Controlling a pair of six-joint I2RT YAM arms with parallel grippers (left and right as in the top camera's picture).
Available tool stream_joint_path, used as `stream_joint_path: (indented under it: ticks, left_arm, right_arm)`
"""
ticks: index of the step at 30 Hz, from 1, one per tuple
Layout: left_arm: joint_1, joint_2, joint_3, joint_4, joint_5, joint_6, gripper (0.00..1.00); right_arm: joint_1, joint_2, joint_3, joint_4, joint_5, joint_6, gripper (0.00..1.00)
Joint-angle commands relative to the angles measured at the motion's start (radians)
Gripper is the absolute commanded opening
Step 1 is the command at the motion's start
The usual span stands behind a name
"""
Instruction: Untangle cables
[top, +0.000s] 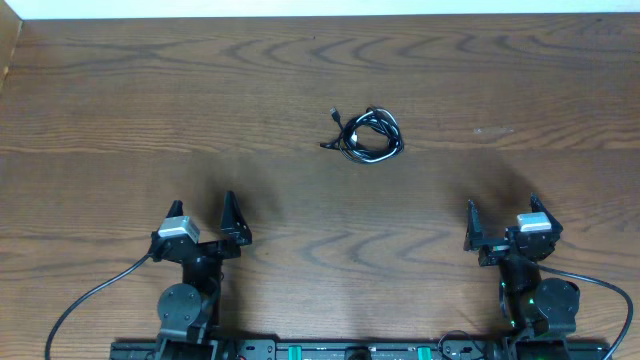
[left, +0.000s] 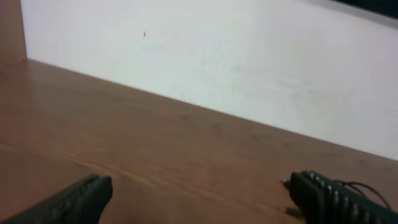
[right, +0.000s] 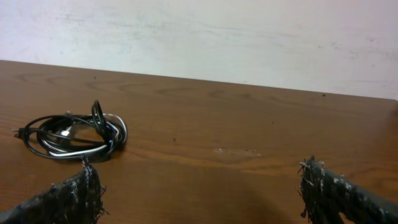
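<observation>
Held well up by the counter's near edge, one toward each corner: left gripper (top: 203, 206) and right gripper (top: 503, 206), both spread wide and empty. In the wrist views, only fingertips. Hard to separate strands in the cables (top: 366, 136). Small black coil, pale strand inside, lying mid-counter nearer the far edge, well apart from both.

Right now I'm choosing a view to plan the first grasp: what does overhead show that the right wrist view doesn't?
Only overhead: the left gripper, open, near the front edge of the table. Only right wrist: the white wall behind the table, and a low side view of the cable bundle. Both: the cable bundle lying on the wooden table, and the right gripper, open and well short of it.
</observation>
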Motion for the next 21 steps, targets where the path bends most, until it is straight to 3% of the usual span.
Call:
stream_joint_path:
  ticks: [1, 10, 21]
  left_arm:
    - [0.005, 0.01, 0.146, -0.045, 0.063, 0.031, 0.98]
    - [0.005, 0.307, 0.6, -0.462, 0.16, 0.005, 0.98]
    - [0.005, 0.967, 1.225, -0.924, 0.455, 0.006, 0.98]
  right_arm:
    - [0.0, 0.002, -0.001, -0.005, 0.016, -0.009, 0.99]
    - [0.0, 0.002, -0.001, -0.005, 0.016, -0.009, 0.99]
    - [0.0, 0.002, -0.001, -0.005, 0.016, -0.009, 0.99]
